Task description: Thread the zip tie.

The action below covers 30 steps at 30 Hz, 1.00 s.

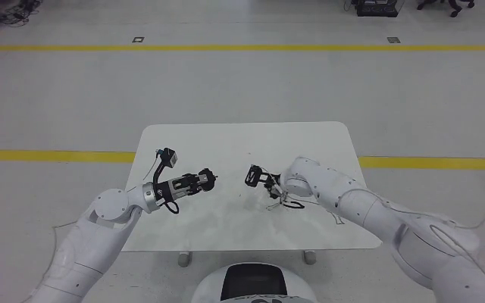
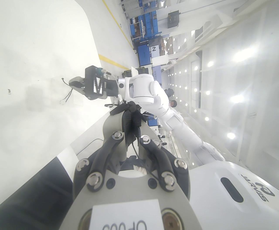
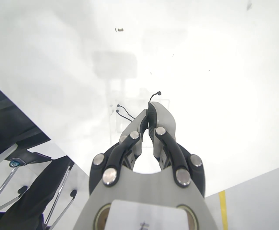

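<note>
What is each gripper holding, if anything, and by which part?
Right gripper: shut on a zip tie, just behind its head, which sticks out free. Left gripper: shut; any hold cannot be told.

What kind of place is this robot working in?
Probably a factory hall or robot lab: yellow painted floor lines, blue metal racks far behind, and one white rounded table on open floor.

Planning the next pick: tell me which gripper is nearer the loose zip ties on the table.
Right. The right gripper hangs close beside the loose zip ties; the left gripper is farther off.
</note>
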Available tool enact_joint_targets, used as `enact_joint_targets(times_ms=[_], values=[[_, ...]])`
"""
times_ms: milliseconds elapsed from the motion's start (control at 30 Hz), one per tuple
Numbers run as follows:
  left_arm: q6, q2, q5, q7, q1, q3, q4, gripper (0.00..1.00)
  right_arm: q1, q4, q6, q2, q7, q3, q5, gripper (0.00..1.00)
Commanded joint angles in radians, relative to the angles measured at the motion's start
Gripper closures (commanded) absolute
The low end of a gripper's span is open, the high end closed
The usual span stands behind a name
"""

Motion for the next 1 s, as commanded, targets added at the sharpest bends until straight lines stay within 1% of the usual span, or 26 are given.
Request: enact_joint_targets(times_ms=[0, 100, 167, 200, 267, 300, 367, 400, 700, 733, 767, 833, 967], values=[[0.0, 0.0, 0.0, 0.0, 0.0, 0.0, 0.0, 1.0, 0.008, -0.042, 0.0, 0.031, -0.023, 0.001, 0.018, 1.0], [0.0, 0.0, 0.0, 0.0, 0.0, 0.0, 0.0, 1.0, 0.011, -0.1, 0.0, 0.08, -0.072, 0.017, 0.038, 1.0], [0.0, 0.0, 0.0, 0.0, 0.0, 0.0, 0.0, 1.0, 0.003, -0.128, 0.0, 0.111, -0.131, 0.043, 0.056, 1.0], [0.0, 0.0, 0.0, 0.0, 0.0, 0.0, 0.0, 1.0, -0.013, -0.136, 0.0, 0.132, -0.182, 0.07, 0.065, 1.0], [0.0, 0.0, 0.0, 0.0, 0.0, 0.0, 0.0, 1.0, -0.046, -0.161, 0.0, 0.164, -0.273, 0.111, 0.086, 1.0], [0.0, 0.0, 0.0, 0.0, 0.0, 0.0, 0.0, 1.0, -0.074, -0.173, 0.0, 0.185, -0.335, 0.135, 0.103, 1.0], [0.0, 0.0, 0.0, 0.0, 0.0, 0.0, 0.0, 1.0, -0.112, -0.207, 0.0, 0.214, -0.413, 0.158, 0.147, 1.0], [0.0, 0.0, 0.0, 0.0, 0.0, 0.0, 0.0, 1.0, -0.126, -0.213, 0.0, 0.227, -0.433, 0.166, 0.17, 1.0], [0.0, 0.0, 0.0, 0.0, 0.0, 0.0, 0.0, 1.0, -0.126, -0.213, 0.0, 0.227, -0.433, 0.166, 0.17, 1.0], [0.0, 0.0, 0.0, 0.0, 0.0, 0.0, 0.0, 1.0, -0.134, -0.216, 0.0, 0.227, -0.445, 0.168, 0.177, 1.0], [0.0, 0.0, 0.0, 0.0, 0.0, 0.0, 0.0, 1.0, -0.148, -0.218, 0.0, 0.226, -0.475, 0.177, 0.193, 1.0], [0.0, 0.0, 0.0, 0.0, 0.0, 0.0, 0.0, 1.0, -0.163, -0.213, 0.002, 0.228, -0.557, 0.202, 0.187, 1.0], [0.0, 0.0, 0.0, 0.0, 0.0, 0.0, 0.0, 1.0, -0.247, -0.227, 0.016, 0.245, -0.806, 0.263, 0.168, 1.0]])
